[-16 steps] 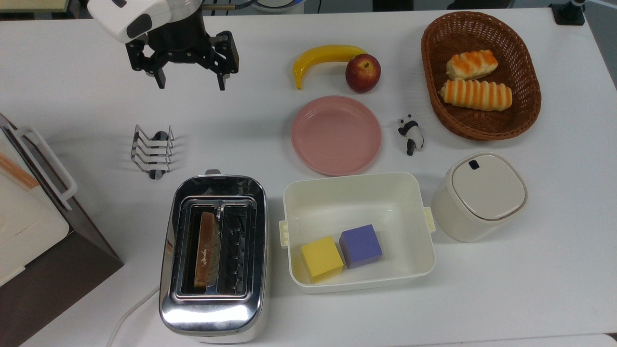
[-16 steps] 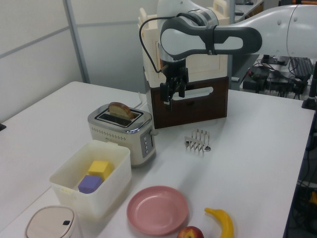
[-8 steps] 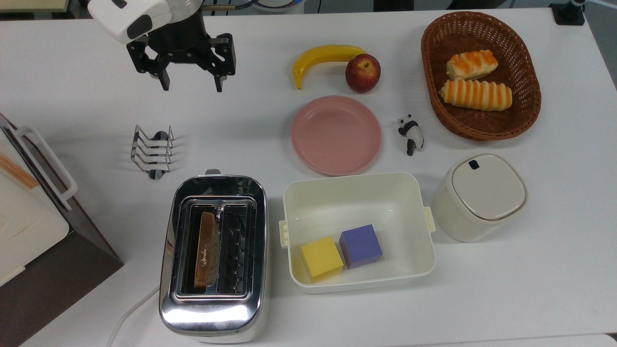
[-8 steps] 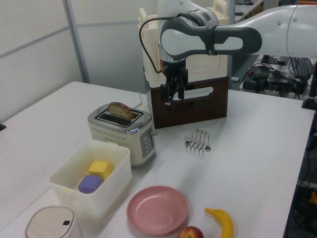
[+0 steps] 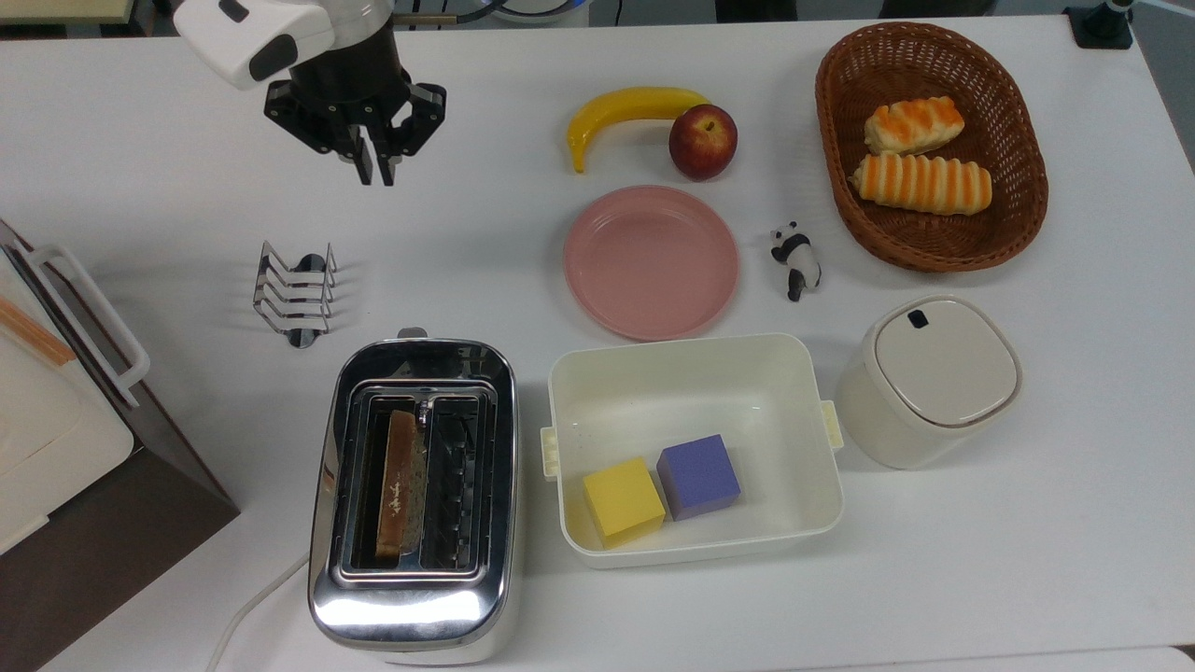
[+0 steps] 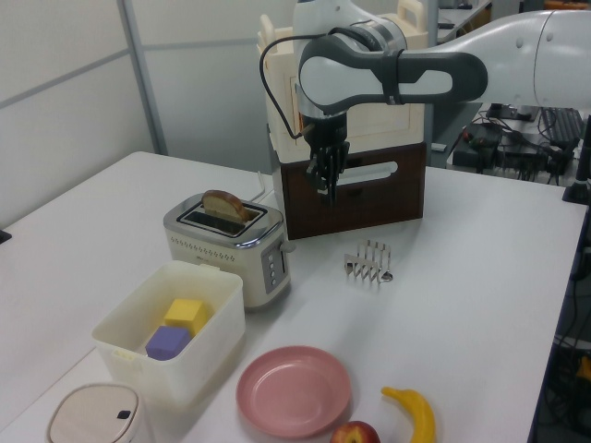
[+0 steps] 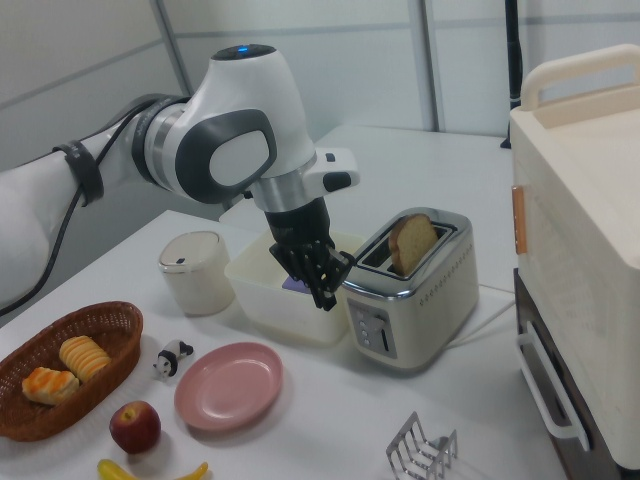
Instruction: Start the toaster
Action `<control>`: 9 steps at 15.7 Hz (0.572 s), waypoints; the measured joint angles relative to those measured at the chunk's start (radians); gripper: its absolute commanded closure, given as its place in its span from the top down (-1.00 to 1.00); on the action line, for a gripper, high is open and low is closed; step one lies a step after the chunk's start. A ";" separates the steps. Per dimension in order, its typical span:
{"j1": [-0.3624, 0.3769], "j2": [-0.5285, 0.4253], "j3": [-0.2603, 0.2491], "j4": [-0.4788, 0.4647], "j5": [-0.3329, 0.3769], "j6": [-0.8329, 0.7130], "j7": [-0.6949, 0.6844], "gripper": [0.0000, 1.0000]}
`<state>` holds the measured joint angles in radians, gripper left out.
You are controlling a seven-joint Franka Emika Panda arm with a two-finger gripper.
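Closed now, gripper (image 5: pixel 376 175) hangs empty; toaster (image 5: pixel 414 495) holds bread (image 5: pixel 400 483), bin (image 5: pixel 693 370) two cubes (image 5: pixel 661 490)

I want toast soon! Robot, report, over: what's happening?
Gripper shut, empty, hovering away from the toaster. Bread slice sits high in its slot. Toast rack stands near the path.

There is one toaster (image 5: pixel 414 495), one banana (image 5: pixel 625 110), one apple (image 5: pixel 702 141), one pink plate (image 5: pixel 651 260), two bread rolls (image 5: pixel 913 124) (in one basket (image 5: pixel 840 112)), and two blocks (image 5: pixel 623 499).
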<state>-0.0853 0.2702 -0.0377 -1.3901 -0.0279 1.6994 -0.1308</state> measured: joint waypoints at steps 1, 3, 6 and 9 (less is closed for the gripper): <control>0.000 0.000 0.000 -0.002 0.000 0.000 0.000 -1.00; 0.001 0.000 0.000 -0.004 0.000 0.000 0.000 -1.00; 0.000 0.001 0.000 -0.005 0.000 0.000 0.000 -1.00; 0.000 0.013 0.000 -0.010 0.000 0.000 0.000 -1.00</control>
<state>-0.0852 0.2828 -0.0374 -1.3999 -0.0279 1.6996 -0.1307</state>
